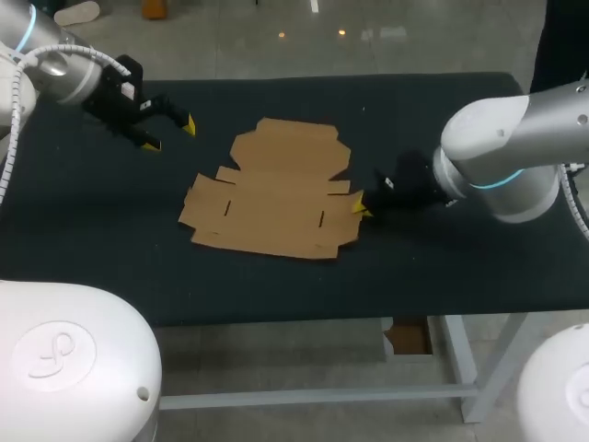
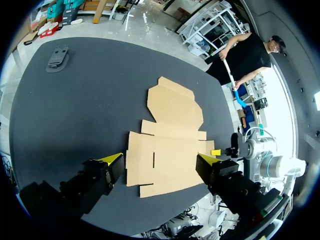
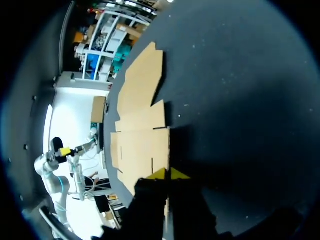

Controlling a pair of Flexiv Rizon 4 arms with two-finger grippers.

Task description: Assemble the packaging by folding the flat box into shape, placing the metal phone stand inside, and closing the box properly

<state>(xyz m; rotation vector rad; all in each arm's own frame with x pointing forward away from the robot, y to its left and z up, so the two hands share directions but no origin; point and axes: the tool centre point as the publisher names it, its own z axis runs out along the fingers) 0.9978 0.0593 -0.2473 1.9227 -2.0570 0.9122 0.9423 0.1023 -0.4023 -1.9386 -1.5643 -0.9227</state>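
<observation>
The flat brown cardboard box (image 1: 276, 189) lies unfolded on the middle of the black table, its big lid flap pointing to the far side. My right gripper (image 1: 359, 204) is low at the box's right edge. In the right wrist view its yellow tips (image 3: 168, 174) are pressed together on the edge of the flat box (image 3: 142, 145). My left gripper (image 1: 170, 133) hovers open above the table, left of the lid flap and apart from it. From the left wrist, the box (image 2: 170, 145) lies ahead of my open gripper (image 2: 159, 158). A dark grey phone stand (image 2: 57, 56) lies flat near the table's far left.
The black table top (image 1: 460, 267) runs bare around the box on all sides. Its front edge is close below the box in the head view. My left arm hides the far left corner there.
</observation>
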